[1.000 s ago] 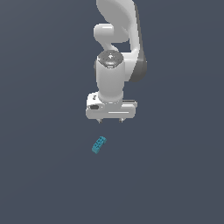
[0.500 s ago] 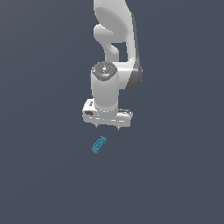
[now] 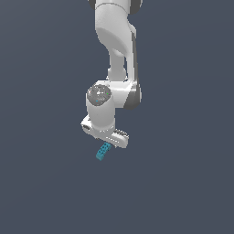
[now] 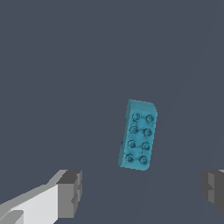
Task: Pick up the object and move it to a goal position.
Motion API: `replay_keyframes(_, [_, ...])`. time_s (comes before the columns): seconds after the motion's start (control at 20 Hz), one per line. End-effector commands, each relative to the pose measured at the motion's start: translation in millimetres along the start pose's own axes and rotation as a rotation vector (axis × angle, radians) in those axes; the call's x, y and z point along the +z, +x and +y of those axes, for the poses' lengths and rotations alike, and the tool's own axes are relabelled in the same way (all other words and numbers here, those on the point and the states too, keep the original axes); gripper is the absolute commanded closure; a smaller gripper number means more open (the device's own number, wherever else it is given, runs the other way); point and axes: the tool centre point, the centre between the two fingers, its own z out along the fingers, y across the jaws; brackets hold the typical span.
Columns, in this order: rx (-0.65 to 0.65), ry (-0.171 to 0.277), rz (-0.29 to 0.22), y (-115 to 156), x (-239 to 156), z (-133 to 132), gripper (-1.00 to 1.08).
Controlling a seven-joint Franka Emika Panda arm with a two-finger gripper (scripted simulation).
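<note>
**Listener:** What is the end of the arm doing?

**Operator:** My gripper (image 4: 140,190) hangs with its jaws spread wide and nothing between them. In the wrist view I see one dark finger pad (image 4: 70,192) on one side and the other pad at the opposite edge, with bare floor in the gap. In the exterior view the white hand (image 3: 106,132) sits low over the floor.

**Listener:** And the object?

**Operator:** The teal-blue block (image 4: 138,134) lies flat on the grey floor (image 3: 183,183), studs up, two rows of four. It is not yet between the fingers; it lies just beyond the line joining the two pads, about as near one pad as the other. In the exterior view it pokes out just below the hand, toward that view's left (image 3: 103,151).

**Listener:** How does its long axis run?

**Operator:** Roughly across the line between the pads, slightly tilted. I judge that suits a pinch on its narrow width, once I shift over it and descend.
</note>
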Motion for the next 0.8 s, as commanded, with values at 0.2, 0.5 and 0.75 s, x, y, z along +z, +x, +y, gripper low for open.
replay_keyframes(0.2, [0.120, -0.004, -0.004, 12, 21, 9, -0.92])
replay_keyframes(0.5, [0.162, -0.006, -0.005, 16, 29, 12, -0.92])
replay_keyframes(0.75, [0.157, -0.007, -0.006, 15, 32, 12, -0.92])
